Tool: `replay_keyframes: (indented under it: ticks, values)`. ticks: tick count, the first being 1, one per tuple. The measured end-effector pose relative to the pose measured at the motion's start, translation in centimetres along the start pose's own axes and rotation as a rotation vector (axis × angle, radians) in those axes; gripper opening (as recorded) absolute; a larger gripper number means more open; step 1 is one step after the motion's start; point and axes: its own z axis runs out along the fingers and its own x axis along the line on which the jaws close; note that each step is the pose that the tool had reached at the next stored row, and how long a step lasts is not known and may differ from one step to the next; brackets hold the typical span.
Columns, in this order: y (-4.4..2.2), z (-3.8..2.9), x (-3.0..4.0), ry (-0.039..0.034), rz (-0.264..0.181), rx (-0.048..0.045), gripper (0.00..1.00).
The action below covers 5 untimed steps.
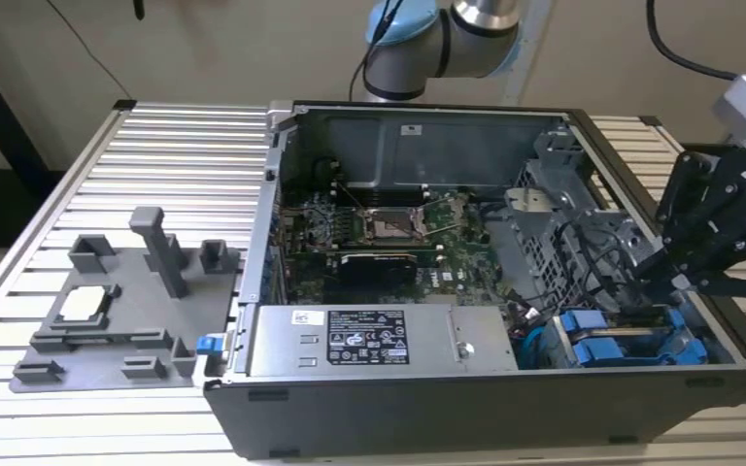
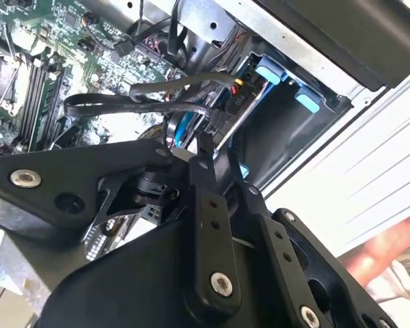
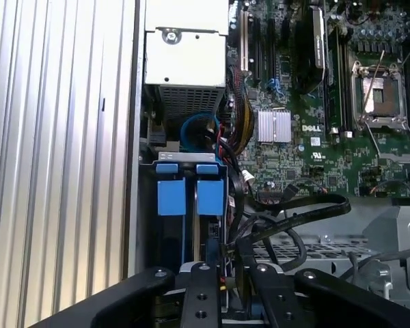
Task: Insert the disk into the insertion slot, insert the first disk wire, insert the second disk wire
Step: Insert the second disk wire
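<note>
An open computer case (image 1: 503,291) lies on the slatted metal surface (image 1: 152,175), filling the middle and right of the exterior view. At its lower right corner sits the insertion slot (image 1: 684,354), with the disk (image 1: 606,351) already seated in it, its blue end tabs showing beside those of a second blue carrier (image 1: 583,320).

The black pincer (image 1: 659,291) hangs over that same corner, at the right edge of the exterior view, just above and to the right of the disk. In the second wrist view its slim fingers (image 2: 203,147) are drawn narrow around a black connector (image 2: 215,123) on a dark cable (image 2: 123,106), right at the end of the disk (image 2: 270,72). In the first wrist view the disk's blue tabs (image 3: 210,197) sit just ahead of the pincer (image 3: 222,270).

A grey fixture tray (image 1: 127,311) rests at the left.
</note>
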Motion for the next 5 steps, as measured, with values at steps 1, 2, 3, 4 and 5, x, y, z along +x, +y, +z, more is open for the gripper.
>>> replay_keyframes:
  ticks: [1,2,3,4,5]
  values:
    - [0.0,0.0,0.0,0.0,0.0,0.0,0.24]
    - [0.0,0.0,0.0,-0.0002,0.0,0.0001,0.24]
    - [0.0,-0.01,0.0,-0.0004,0.0,0.0001,0.24]
    - [0.0,-0.01,0.0,-0.0003,0.0,0.0001,0.24]
    - [0.0,-0.01,0.0,-0.0004,0.0,0.0001,0.24]
